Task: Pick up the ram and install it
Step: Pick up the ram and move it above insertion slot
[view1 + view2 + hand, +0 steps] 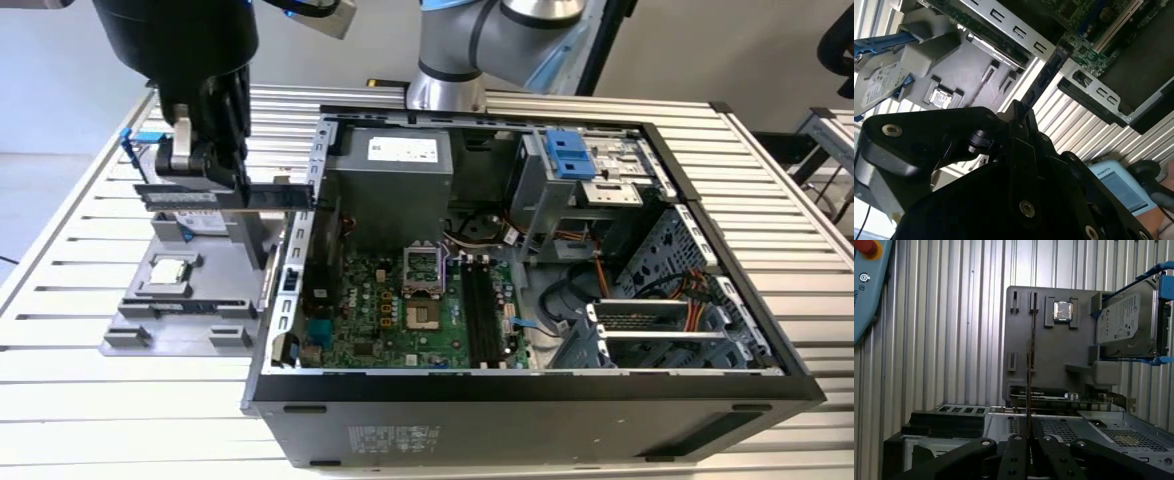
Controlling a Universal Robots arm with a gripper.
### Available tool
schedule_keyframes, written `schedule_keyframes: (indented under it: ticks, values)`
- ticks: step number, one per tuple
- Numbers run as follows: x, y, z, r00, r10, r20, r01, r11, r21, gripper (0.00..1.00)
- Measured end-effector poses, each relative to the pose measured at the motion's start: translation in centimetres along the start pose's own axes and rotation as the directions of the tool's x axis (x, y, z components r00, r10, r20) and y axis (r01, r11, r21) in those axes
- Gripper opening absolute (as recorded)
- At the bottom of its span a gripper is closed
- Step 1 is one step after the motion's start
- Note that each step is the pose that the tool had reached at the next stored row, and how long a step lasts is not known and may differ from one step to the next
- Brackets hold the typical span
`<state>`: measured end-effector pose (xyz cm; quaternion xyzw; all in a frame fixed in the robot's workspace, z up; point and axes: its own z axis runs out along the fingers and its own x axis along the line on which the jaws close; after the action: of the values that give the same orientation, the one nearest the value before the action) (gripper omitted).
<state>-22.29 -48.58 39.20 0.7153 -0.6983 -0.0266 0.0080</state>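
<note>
The carry step is in hand. The gripper [200, 180] has its fingers pinched narrow on the ram [274, 196], which hangs level above the gray fixture [140, 325], just outside the computer case [534, 395]. Installing likely calls for aligning the strip over 1 of the black memory slots [481, 310] and pressing squarely.

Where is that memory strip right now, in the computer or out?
Out. The gripper holds the ram over the gray tray, outside the open computer case, at the exterior view's left.
</note>
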Motion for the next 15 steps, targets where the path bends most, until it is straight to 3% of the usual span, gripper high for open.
schedule_keyframes:
  ticks: [11, 15]
  values:
    - [0.08, -3.37, -0.17, 1.0000, 0.000, 0.0000, 0.000, 1.0000, 0.0000, 0.00]
    - [0.10, -4.31, -0.21, 1.0000, 0.000, 0.0000, 0.000, 1.0000, 0.0000, 0.00]
